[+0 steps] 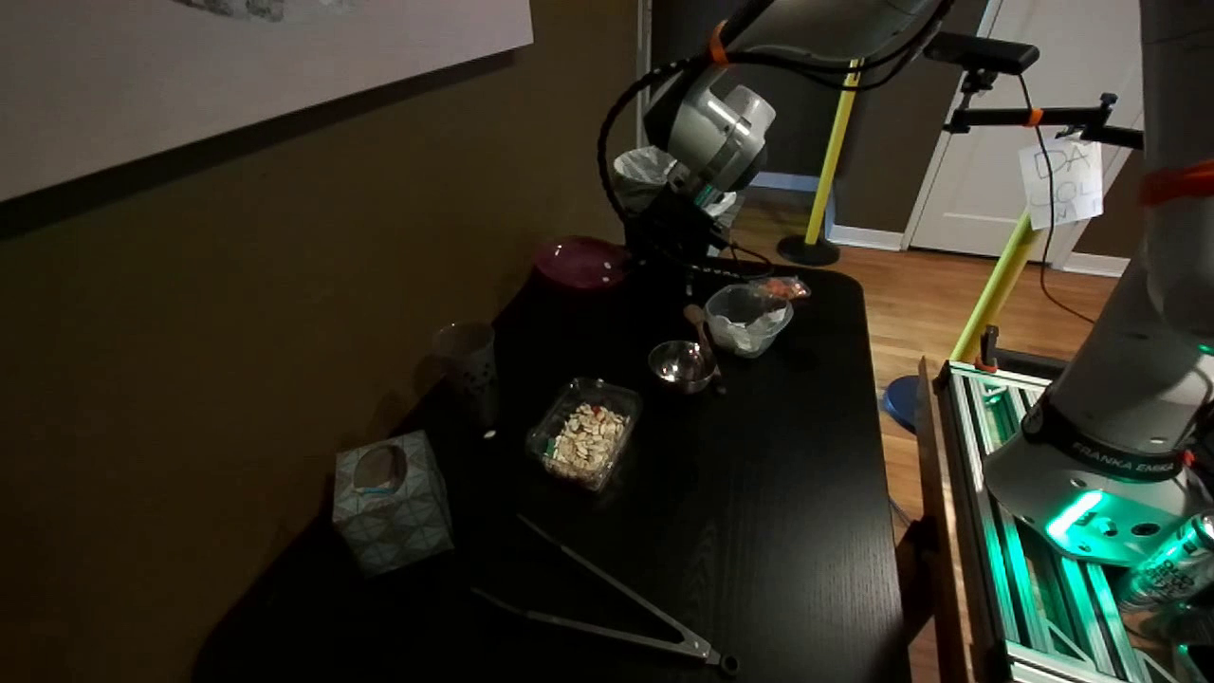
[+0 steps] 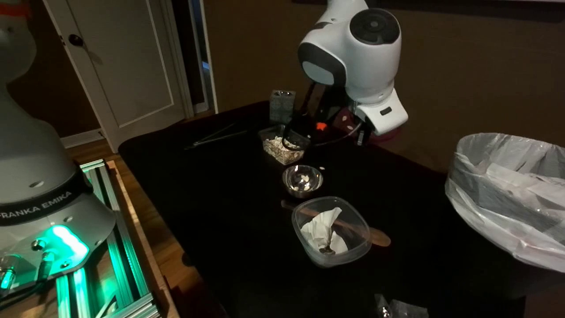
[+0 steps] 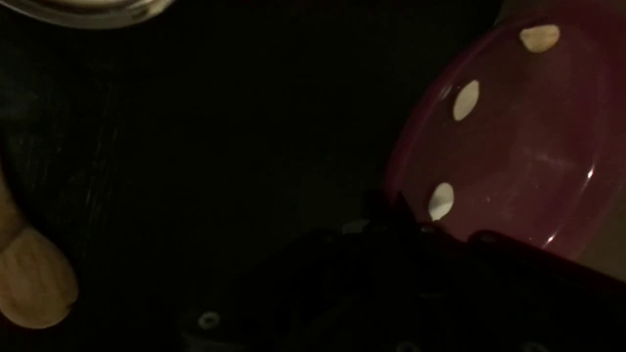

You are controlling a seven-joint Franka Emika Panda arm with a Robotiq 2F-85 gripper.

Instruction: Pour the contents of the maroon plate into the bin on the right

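The maroon plate (image 1: 577,263) is at the far wall side of the black table, with a few pale flakes on it. It shows large at right in the wrist view (image 3: 518,132), three flakes near its left rim. In an exterior view the arm partly hides it (image 2: 385,135). My gripper (image 3: 390,201) has its dark fingertips close together on either side of the plate's rim, pinching it. The plate is lifted. The bin, with its whitish liner, stands beyond the table end, behind the gripper (image 1: 643,164), and at the right edge (image 2: 499,194).
A clear tub with crumpled paper (image 2: 331,260), a steel bowl (image 2: 302,180), a wooden spoon (image 3: 36,281) and a container of pale flakes (image 1: 588,441) stand on the table. Tongs (image 1: 616,626), a patterned tissue box (image 1: 394,512) and a glass (image 1: 467,365) lie farther off. A wall borders the plate.
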